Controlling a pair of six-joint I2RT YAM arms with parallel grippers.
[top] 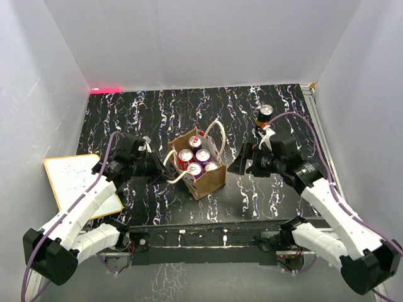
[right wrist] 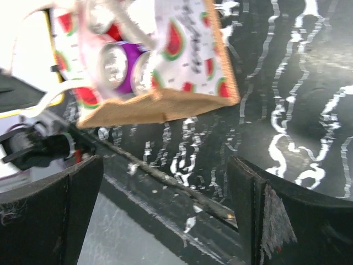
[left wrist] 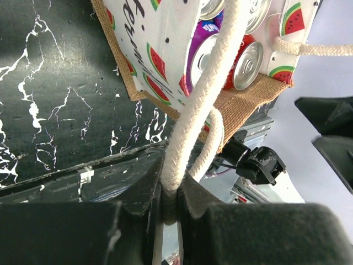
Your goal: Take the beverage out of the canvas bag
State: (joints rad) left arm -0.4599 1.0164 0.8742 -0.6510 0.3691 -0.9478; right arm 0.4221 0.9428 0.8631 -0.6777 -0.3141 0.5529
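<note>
Left claw [left wrist: 170,201] pinches the rope handle [left wrist: 204,105] of the bag [top: 211,181]; right claw [top: 242,158] hangs spread beside it. Pulling the handle could tip it, spilling the cans [top: 187,157].

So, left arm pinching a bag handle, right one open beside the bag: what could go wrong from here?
The left gripper has its jaws shut only on one rope handle; a pull could tip the canvas bag instead of steadying it. The cans sit packed tight, so the open right gripper may bump neighbours or snag the other handle.
</note>
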